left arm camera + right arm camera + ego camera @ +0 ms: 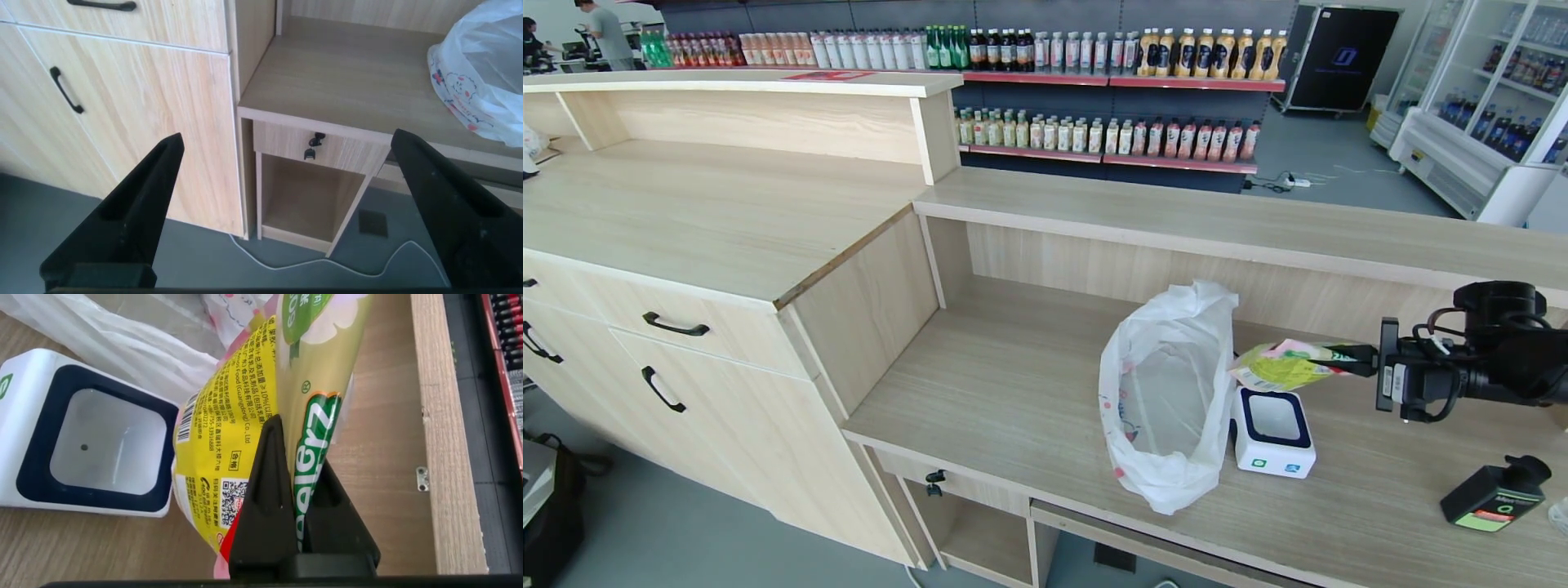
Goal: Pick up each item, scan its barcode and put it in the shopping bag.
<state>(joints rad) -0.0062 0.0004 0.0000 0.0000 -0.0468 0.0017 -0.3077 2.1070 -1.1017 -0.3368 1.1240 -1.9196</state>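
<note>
My right gripper (1349, 358) is squeezed on a pack (1278, 366) between its jaws. My left gripper (288, 137) has its jaws spread wide.

Open counter (996, 384) stretches left of the shopping bag (1168, 392), while the scanner (1272, 430) sits just beside its right, a snack packet (1286, 365) hangs above that, and a raised ledge (1176, 214) walls the rear.

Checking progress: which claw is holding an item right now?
The right claw, shut on the yellow-green snack packet beside the shopping bag; the left claw hangs open and empty.
</note>
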